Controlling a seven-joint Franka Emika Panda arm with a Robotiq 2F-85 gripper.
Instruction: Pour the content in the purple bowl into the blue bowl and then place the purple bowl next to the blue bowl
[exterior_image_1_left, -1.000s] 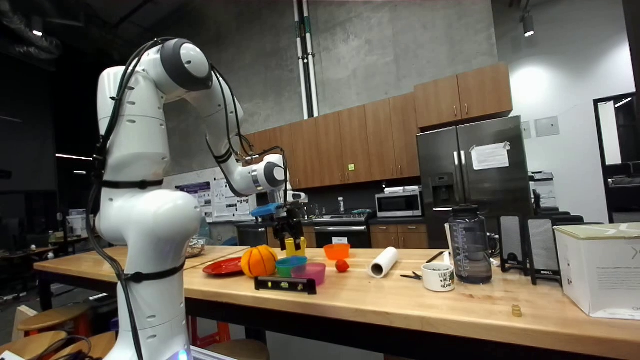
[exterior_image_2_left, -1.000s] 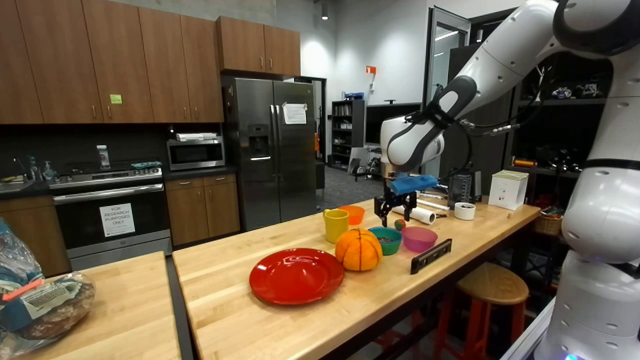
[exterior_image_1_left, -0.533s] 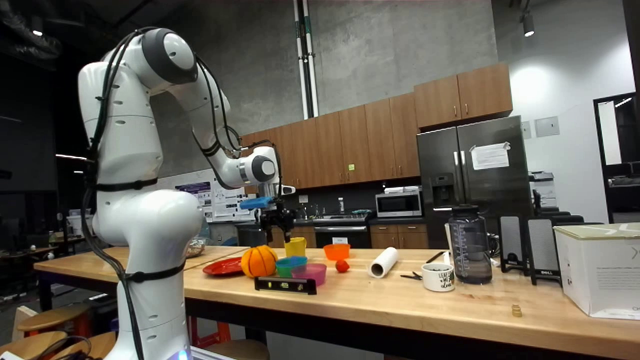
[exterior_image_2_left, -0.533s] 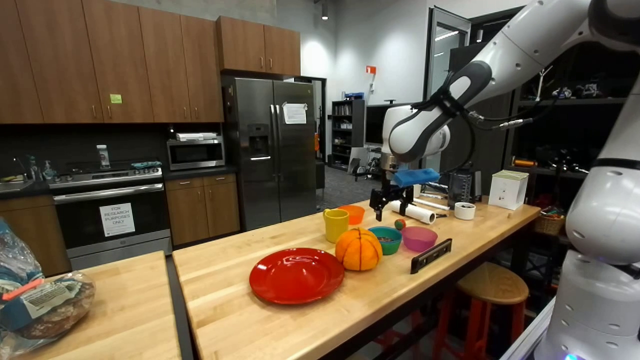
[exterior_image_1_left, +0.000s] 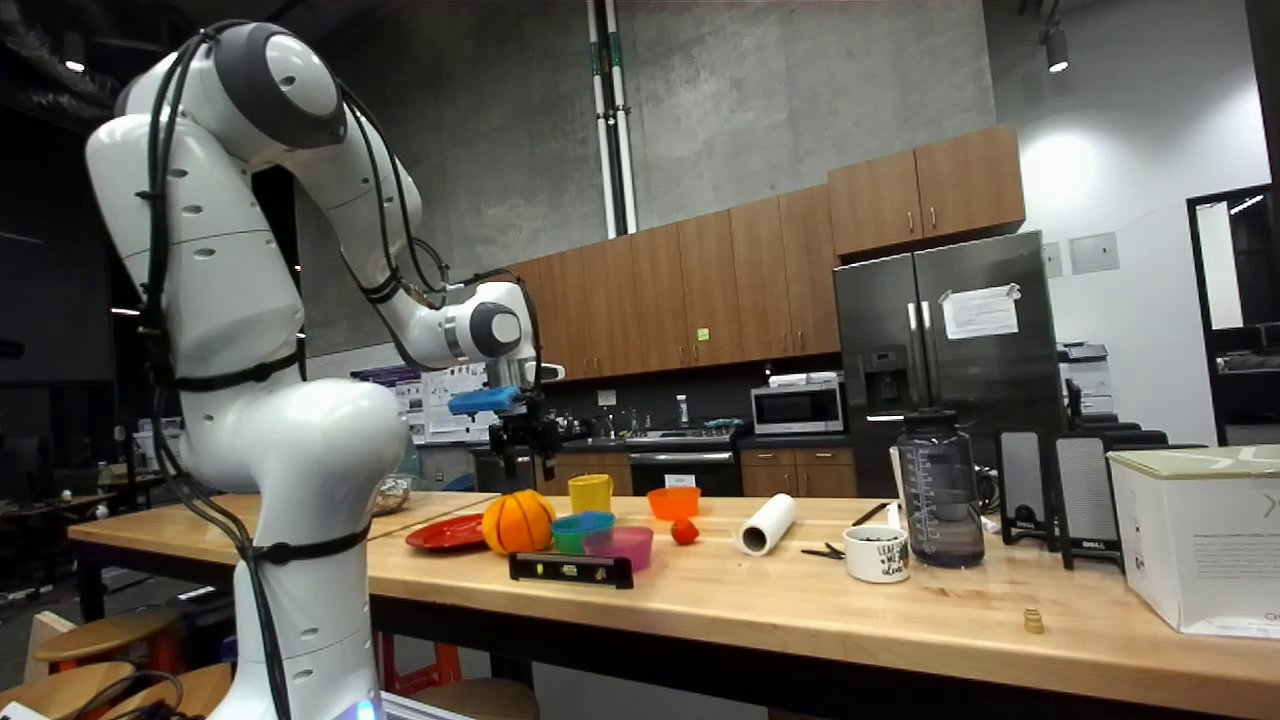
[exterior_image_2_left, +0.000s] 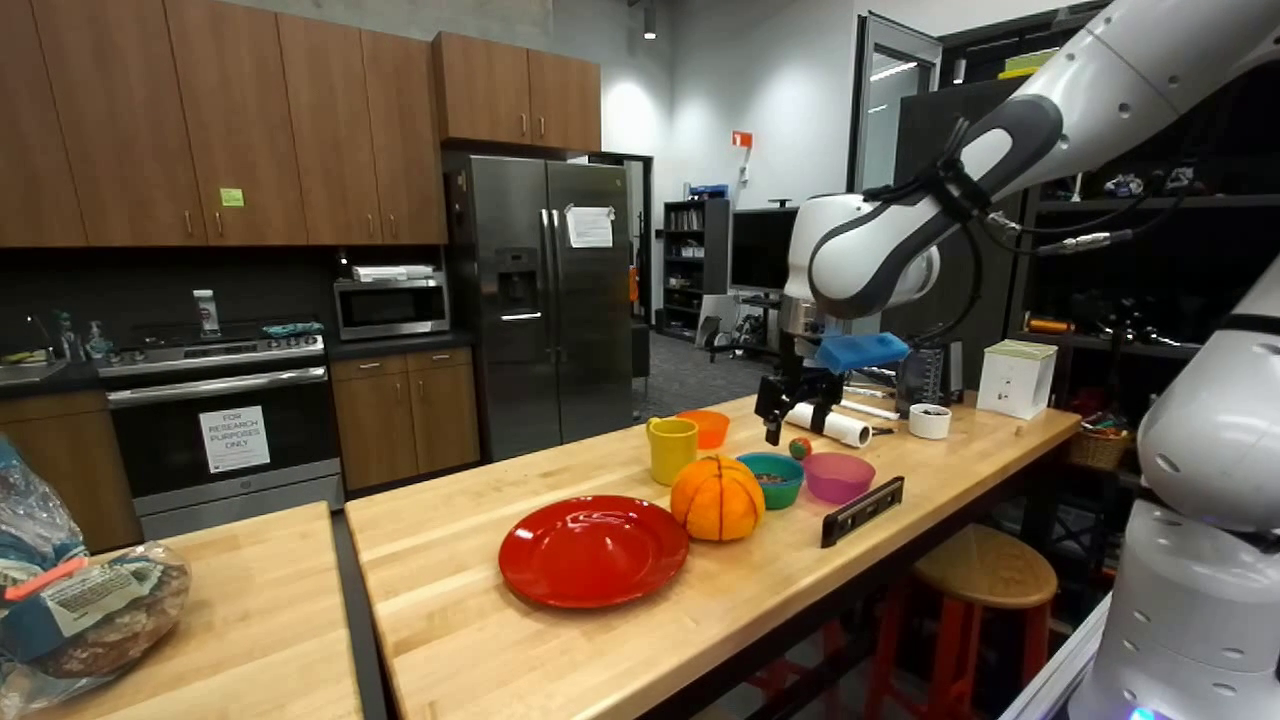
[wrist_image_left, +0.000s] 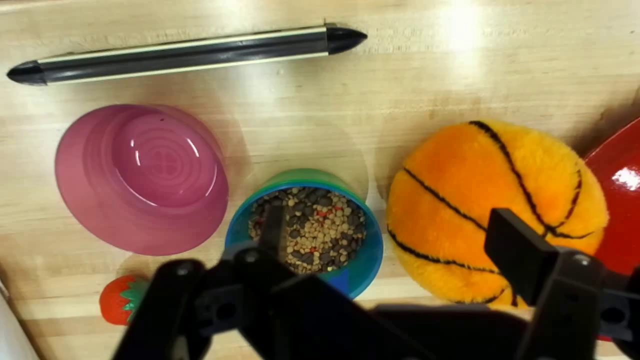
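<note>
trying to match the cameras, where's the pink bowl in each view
In an exterior view: the pink bowl, lower half, about mid-width, right of the orange ball.
In an exterior view: the pink bowl, lower half, right of centre, right of the orange ball.
In the wrist view: the pink bowl, left half, about midway down, left of the orange ball.
Shared landmark: the orange ball, visible in all three.

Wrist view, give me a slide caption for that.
Open gripper over the table: blue bowl of small bits between purple bowl and orange ball.
</note>
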